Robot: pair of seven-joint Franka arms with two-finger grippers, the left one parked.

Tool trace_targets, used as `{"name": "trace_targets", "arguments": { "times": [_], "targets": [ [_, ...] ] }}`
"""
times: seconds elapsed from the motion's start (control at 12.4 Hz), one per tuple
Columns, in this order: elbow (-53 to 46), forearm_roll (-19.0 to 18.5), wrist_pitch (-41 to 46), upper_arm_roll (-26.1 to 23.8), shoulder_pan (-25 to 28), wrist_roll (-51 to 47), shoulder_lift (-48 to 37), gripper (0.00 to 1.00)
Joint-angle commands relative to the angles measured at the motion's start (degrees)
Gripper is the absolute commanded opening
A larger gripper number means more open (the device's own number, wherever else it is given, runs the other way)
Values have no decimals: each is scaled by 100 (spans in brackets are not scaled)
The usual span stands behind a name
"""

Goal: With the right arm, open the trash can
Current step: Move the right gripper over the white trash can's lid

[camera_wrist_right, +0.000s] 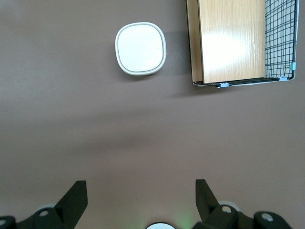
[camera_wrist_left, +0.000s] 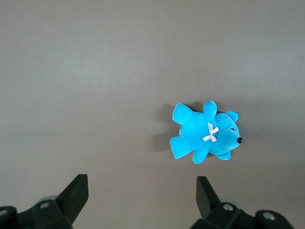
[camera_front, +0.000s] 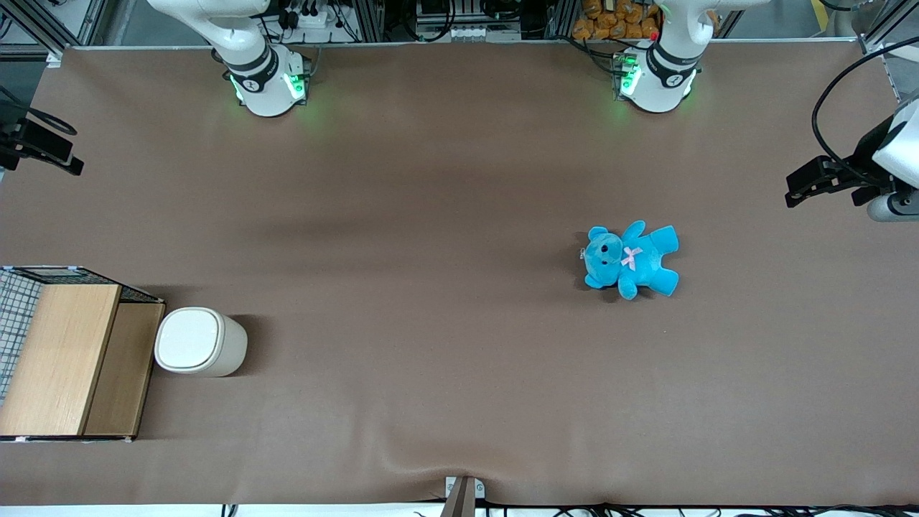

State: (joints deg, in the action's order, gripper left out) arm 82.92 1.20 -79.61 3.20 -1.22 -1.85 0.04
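The trash can (camera_front: 201, 342) is a small cream-beige bin with a flat white lid that lies shut. It stands on the brown table beside the wooden box, at the working arm's end. It also shows in the right wrist view (camera_wrist_right: 141, 48), seen from above. My right arm's gripper (camera_wrist_right: 140, 191) is open and empty, its black fingers (camera_wrist_right: 78, 193) wide apart. It hangs high above the table, apart from the can. In the front view the gripper (camera_front: 43, 147) shows at the picture's edge, farther from the front camera than the can.
A wooden box with wire mesh (camera_front: 64, 352) stands right beside the can; it also shows in the right wrist view (camera_wrist_right: 236, 40). A blue teddy bear (camera_front: 630, 258) lies on the table toward the parked arm's end. The table cloth wrinkles at its near edge (camera_front: 459, 467).
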Motion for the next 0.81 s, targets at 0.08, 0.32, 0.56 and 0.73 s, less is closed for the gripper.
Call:
{"name": "trace_targets", "arguments": {
  "times": [0.08, 0.32, 0.56, 0.73],
  "targets": [
    [40, -68, 42, -74, -72, 36, -92, 100],
    [40, -50, -11, -74, -89, 62, 127, 100],
    [-397, -76, -73, -74, 16, 150, 916, 100],
    [-584, -85, -264, -74, 69, 168, 1392, 100]
  ]
}}
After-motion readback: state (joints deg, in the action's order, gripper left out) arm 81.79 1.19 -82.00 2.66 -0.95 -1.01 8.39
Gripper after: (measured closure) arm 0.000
